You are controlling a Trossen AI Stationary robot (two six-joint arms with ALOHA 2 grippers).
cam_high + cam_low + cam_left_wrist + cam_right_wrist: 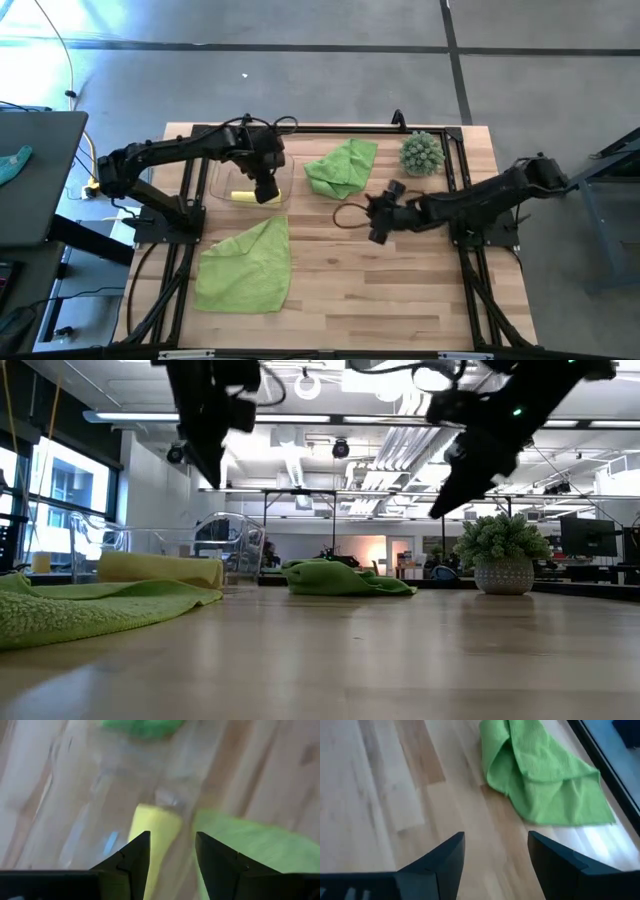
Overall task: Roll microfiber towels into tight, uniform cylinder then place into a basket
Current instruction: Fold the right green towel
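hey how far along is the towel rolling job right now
One of three looks done: the rolled yellow towel lies in the basket, with the left claw open just above it. Nothing is in hand; the right claw hangs open and empty near the crumpled green towel. That towel and the spread green towel are left to roll.

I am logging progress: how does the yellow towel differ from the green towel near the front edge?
The yellow towel is rolled and lies inside the clear basket; the green towel lies spread flat on the table. The yellow towel looks compact; the green towel covers far more table. Both look like soft cloth.
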